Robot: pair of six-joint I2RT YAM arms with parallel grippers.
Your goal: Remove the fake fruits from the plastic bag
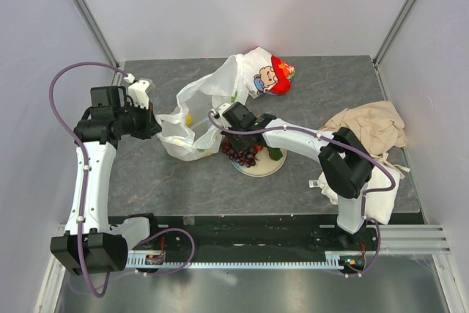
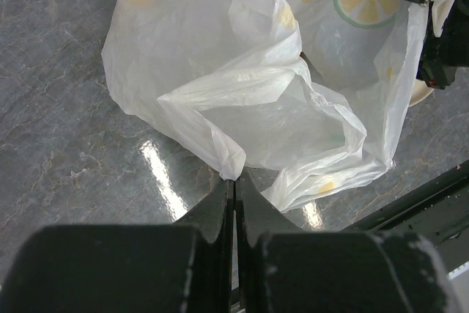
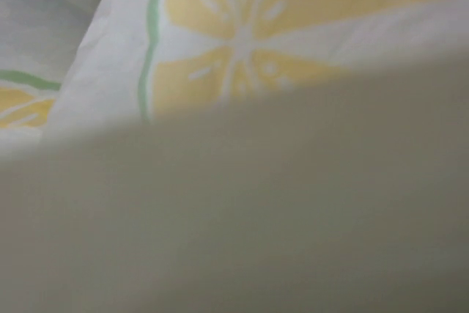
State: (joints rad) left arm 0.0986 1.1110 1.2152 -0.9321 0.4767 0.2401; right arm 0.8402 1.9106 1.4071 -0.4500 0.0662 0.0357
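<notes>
The plastic bag (image 1: 196,119) lies crumpled left of centre, its mouth open upward. My left gripper (image 1: 155,127) is shut on the bag's left edge; in the left wrist view the jaws (image 2: 234,181) pinch a fold of the bag (image 2: 242,93). My right gripper (image 1: 220,119) is shut just right of the bag, low over the grapes on the plate. The right wrist view shows only the bag's lemon print (image 3: 242,42) pressed close, and no fingers. A dark purple grape bunch (image 1: 239,152) and a small green piece (image 1: 275,155) lie on the plate (image 1: 258,169). A yellow shape (image 1: 189,119) shows through the bag.
A white-and-red cartoon-printed packet (image 1: 268,75) lies behind the bag at the back. A beige cloth (image 1: 370,126) and a white towel (image 1: 381,196) are at the right edge. Grey walls enclose the table on three sides.
</notes>
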